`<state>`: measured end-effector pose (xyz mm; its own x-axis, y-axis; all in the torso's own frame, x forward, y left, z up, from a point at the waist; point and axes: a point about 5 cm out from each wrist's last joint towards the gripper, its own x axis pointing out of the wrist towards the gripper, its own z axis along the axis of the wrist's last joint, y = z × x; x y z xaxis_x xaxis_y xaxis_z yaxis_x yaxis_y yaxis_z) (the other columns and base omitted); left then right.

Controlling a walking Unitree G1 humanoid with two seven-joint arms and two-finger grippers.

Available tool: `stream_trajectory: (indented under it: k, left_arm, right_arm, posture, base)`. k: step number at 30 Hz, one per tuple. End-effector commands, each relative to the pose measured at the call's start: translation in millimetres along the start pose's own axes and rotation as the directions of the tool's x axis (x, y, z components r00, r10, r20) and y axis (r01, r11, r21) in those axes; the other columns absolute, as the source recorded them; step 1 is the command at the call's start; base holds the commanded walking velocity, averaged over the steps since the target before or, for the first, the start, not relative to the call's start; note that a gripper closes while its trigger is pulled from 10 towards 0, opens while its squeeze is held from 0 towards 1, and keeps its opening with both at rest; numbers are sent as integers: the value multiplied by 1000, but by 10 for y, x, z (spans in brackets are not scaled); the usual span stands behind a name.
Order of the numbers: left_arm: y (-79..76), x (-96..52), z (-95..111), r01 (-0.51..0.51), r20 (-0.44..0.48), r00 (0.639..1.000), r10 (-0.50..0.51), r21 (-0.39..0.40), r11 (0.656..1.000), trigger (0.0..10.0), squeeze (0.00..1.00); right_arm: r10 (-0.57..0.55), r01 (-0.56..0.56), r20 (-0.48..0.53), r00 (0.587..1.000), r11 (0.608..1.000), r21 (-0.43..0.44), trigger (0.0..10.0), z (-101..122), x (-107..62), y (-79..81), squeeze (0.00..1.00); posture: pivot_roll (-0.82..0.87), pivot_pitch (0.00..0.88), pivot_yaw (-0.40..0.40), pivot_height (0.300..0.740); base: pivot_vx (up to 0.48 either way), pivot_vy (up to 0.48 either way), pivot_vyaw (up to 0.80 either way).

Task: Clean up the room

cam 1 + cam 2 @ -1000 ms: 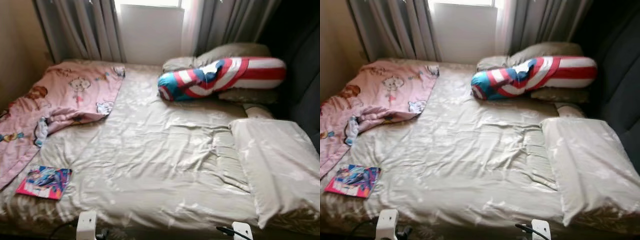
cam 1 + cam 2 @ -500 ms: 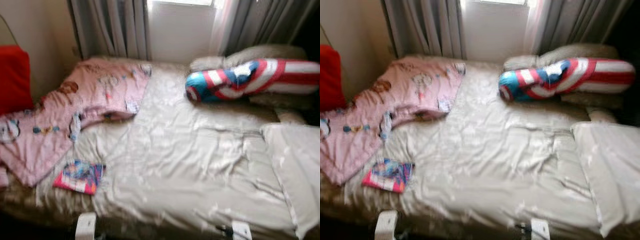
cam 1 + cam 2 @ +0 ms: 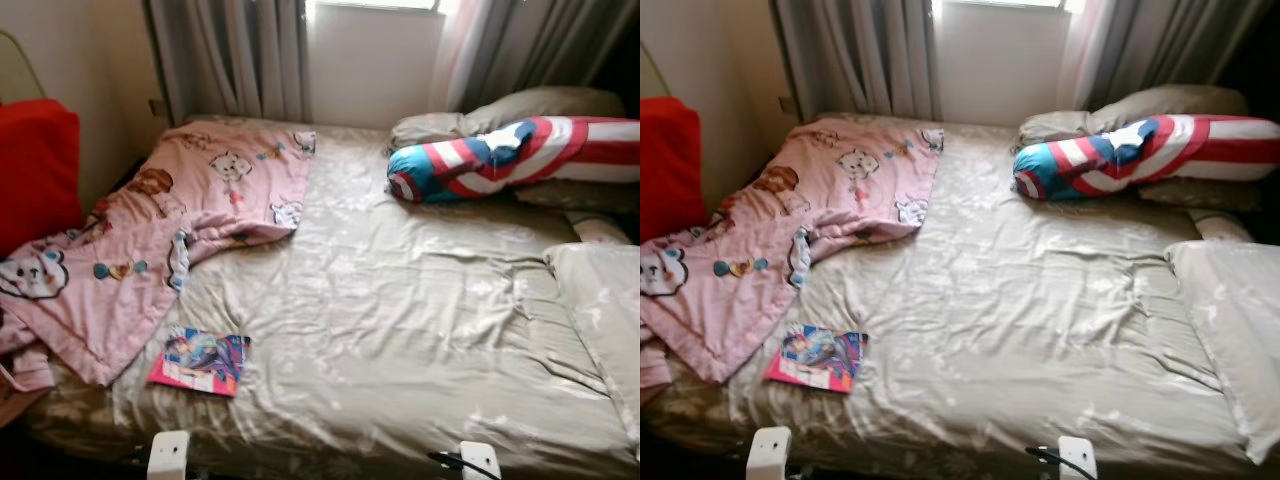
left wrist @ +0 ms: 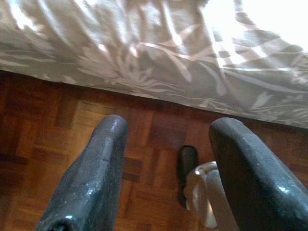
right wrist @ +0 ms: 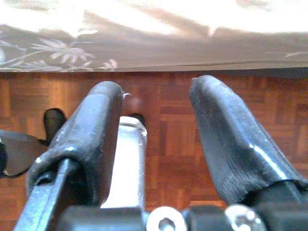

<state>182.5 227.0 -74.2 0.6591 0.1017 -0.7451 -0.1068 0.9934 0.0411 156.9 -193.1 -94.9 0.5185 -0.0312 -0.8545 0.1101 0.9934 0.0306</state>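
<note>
Grey curtains (image 3: 235,55) and window (image 3: 375,50) at far side, red cushion (image 3: 35,165) far left, parquet floor (image 4: 43,139) below.

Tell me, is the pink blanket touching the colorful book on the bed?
Apart. In the left eye view, bare sheet shows between the pink blanket edge and the colorful book.

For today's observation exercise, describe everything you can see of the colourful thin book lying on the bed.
The colourful thin book looks like a glossy paperback with a pink-bordered cover and a blue cartoon picture. It lies flat and closed, slightly askew, on the beige sheet near the bed's front left corner, just beside the pink cartoon-print blanket. Whether they touch is unclear.
</note>
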Motion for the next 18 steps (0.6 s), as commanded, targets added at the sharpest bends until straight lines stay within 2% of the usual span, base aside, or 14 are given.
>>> stream_trajectory:
  k: [1, 16, 18]
  left_arm:
    - [-69, 3, -36, 14, -20, 1000, -14, 2, 1000, 10000, 0]
    - [-29, -17, -89, 5, -33, 999, -5, -10, 1000, 10000, 0]
    - [-26, -14, -80, 5, -31, 1000, -5, -9, 1000, 10000, 0]
  right_arm:
    - [-19, 19, -8, 1000, 1000, -10, 10000, -24, -15, -86, 0]
    - [-13, 13, -12, 1000, 1000, -24, 10000, -31, -15, -79, 0]
    - [-9, 9, -11, 1000, 1000, -26, 10000, -25, -10, -48, 0]
  posture:
    - [48, 0, -36, 740]
    - [46, 0, -35, 740]
    - [48, 0, -33, 740]
  base:
    - [0, 360, 0]
    - [0, 361, 0]
    - [0, 360, 444]
